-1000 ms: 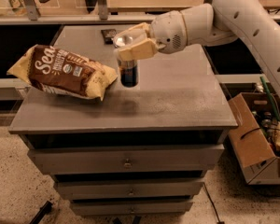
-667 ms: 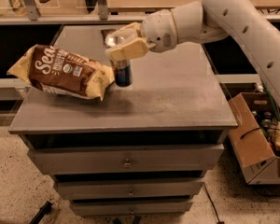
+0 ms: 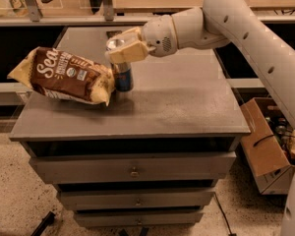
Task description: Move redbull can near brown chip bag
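Note:
The redbull can (image 3: 123, 76) is held upright just over the grey cabinet top (image 3: 187, 102), its blue lower part showing and its shiny top just visible between the fingers. My gripper (image 3: 122, 49) is closed around the can's upper part from the side. The brown chip bag (image 3: 64, 75) lies on the left of the top, dark brown with "Sea" lettering and pale yellow ends. The can is right at the bag's right end, touching or almost touching it.
The cabinet has drawers (image 3: 132, 171) below. A small flat dark object (image 3: 114, 34) lies at the back of the top behind the gripper. An open cardboard box (image 3: 273, 146) with items stands on the floor at the right. Shelving runs behind.
My gripper has carried the can leftward across the top, from a gap away from the bag to right against the bag's right end.

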`<move>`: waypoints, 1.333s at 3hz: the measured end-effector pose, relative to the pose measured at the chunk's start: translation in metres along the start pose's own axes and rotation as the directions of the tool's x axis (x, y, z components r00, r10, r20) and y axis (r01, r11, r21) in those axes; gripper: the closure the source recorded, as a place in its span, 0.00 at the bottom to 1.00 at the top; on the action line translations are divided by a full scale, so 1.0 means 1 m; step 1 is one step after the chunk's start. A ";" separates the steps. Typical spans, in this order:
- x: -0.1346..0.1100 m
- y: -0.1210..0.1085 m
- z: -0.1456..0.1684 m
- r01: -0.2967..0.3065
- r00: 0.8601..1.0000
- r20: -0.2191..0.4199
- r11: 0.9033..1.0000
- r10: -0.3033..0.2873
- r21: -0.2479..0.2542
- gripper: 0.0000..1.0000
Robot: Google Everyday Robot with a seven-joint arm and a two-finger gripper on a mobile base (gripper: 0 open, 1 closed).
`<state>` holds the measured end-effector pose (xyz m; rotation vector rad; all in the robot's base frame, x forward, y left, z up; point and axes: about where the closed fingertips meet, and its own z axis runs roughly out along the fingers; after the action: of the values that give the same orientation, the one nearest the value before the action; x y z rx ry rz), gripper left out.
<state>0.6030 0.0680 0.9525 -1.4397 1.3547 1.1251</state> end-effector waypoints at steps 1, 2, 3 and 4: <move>0.010 -0.006 0.006 -0.036 0.999 0.000 0.999 0.036 0.014 1.00; 0.019 -0.007 0.012 -0.053 0.999 -0.009 0.999 0.053 -0.001 1.00; 0.021 -0.005 0.018 -0.065 0.998 0.024 0.997 0.066 -0.048 1.00; 0.024 -0.003 0.020 -0.077 0.994 0.069 0.992 0.084 -0.102 1.00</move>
<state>0.6052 0.0821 0.9246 -1.4104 1.3322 1.3010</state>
